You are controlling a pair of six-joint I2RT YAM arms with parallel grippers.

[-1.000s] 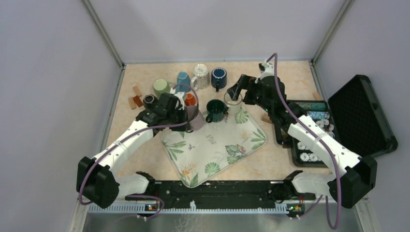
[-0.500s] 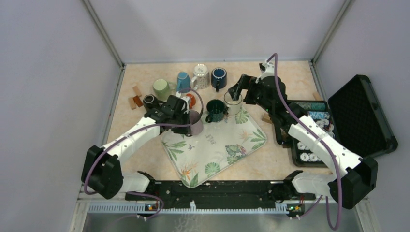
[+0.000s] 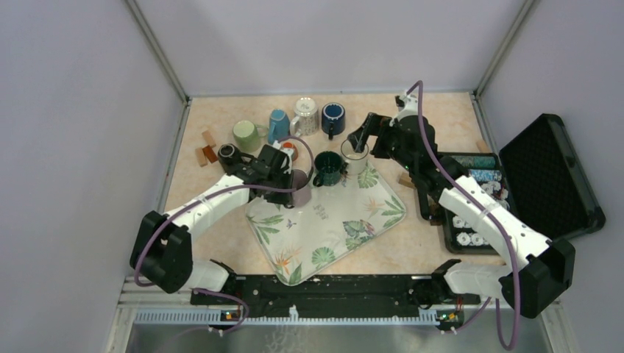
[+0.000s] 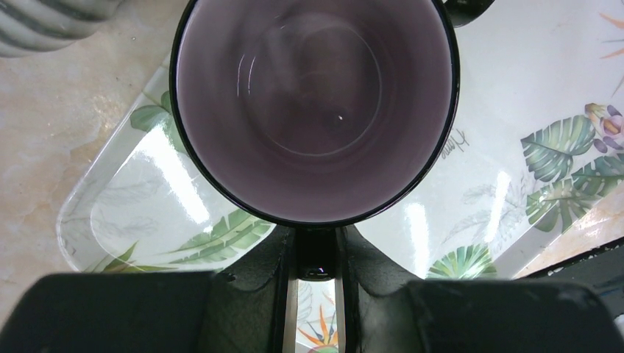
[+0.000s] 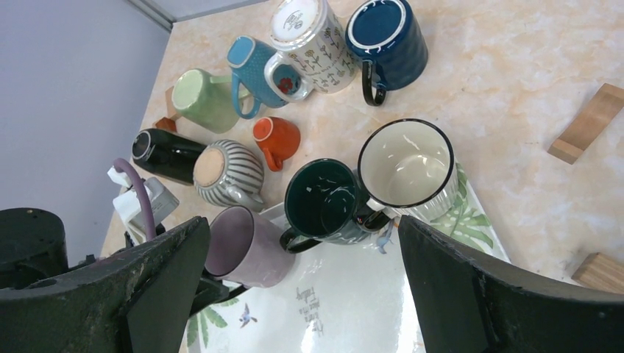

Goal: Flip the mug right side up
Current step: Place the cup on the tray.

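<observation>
Purple mug (image 4: 315, 110) aslant over leaf-print tray (image 4: 508, 169) corner, handle in clenched left jaws; right jaws released, wide apart

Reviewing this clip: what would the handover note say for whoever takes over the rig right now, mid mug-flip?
Left gripper: shut on the handle of the purple mug, one of its fingers on each side.
Right gripper: open, holding nothing, hovering near the white mug at the far edge of the tray.
Purple mug: at the tray's far left corner, tilted, mouth facing the left wrist camera. I cannot tell whether it touches the tray.
Done: mug gripped, and it is not upside down.
Left: bring it fully upright, set it on the tray, let go.
</observation>
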